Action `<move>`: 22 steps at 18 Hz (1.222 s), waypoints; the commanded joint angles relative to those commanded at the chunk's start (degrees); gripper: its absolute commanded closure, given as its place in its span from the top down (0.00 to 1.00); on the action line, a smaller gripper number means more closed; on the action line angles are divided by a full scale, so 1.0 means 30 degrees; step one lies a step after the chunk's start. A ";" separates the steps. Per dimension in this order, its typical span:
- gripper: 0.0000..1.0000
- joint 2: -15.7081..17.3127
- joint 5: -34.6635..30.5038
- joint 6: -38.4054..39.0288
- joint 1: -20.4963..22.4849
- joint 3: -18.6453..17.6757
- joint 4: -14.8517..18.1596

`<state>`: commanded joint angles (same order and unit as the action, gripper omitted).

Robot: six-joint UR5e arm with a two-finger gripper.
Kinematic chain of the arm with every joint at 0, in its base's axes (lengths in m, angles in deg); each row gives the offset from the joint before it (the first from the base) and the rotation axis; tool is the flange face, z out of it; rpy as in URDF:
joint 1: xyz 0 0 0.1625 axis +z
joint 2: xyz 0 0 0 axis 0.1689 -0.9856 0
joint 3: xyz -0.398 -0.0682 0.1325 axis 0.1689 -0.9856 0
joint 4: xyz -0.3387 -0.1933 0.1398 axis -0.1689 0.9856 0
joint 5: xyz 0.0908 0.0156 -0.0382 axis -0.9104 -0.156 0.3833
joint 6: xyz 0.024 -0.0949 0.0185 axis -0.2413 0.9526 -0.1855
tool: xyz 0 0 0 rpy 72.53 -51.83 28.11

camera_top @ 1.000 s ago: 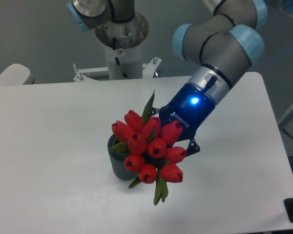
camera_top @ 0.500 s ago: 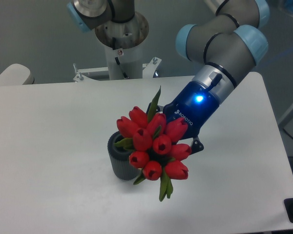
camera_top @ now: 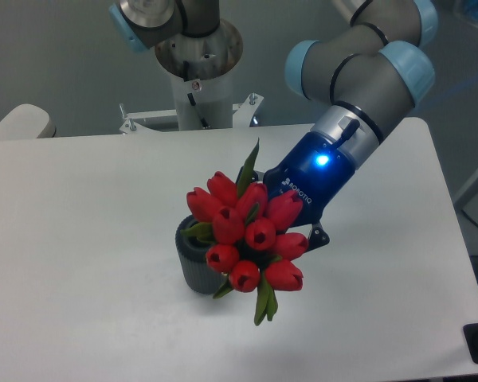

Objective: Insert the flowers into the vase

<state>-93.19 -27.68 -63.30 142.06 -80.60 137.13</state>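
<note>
Camera: flowers (camera_top: 247, 235) hiding jaws, grip untellable, overlapping vase (camera_top: 196, 264) on table (camera_top: 80, 239).

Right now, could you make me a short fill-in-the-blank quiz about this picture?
1. The tulip buds of the flowers are ____ in colour.
2. The vase stands on a ____ table.
3. The light on the gripper glows ____.

Missing words: red; white; blue

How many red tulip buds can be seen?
10, in one tight bunch above the vase: four on top, three in the middle, three lowest. Others may be hidden behind.
</note>
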 joint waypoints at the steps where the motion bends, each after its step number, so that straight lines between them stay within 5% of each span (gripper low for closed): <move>1: 0.35 0.0175 0.0351 -0.0030 0.0175 -0.0206 -0.0058; 5: 0.35 0.1990 0.1378 -0.0234 0.0938 -0.2138 -0.0117; 8: 0.35 0.2460 0.1644 -0.0235 0.1085 -0.2375 -0.0175; 16: 0.36 0.4277 0.1615 -0.2165 0.0910 -0.5713 -0.0352; 22: 0.36 0.4981 0.1586 -0.2403 0.0851 -0.6623 -0.0381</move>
<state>-78.25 -22.92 -70.51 144.61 -100.47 135.98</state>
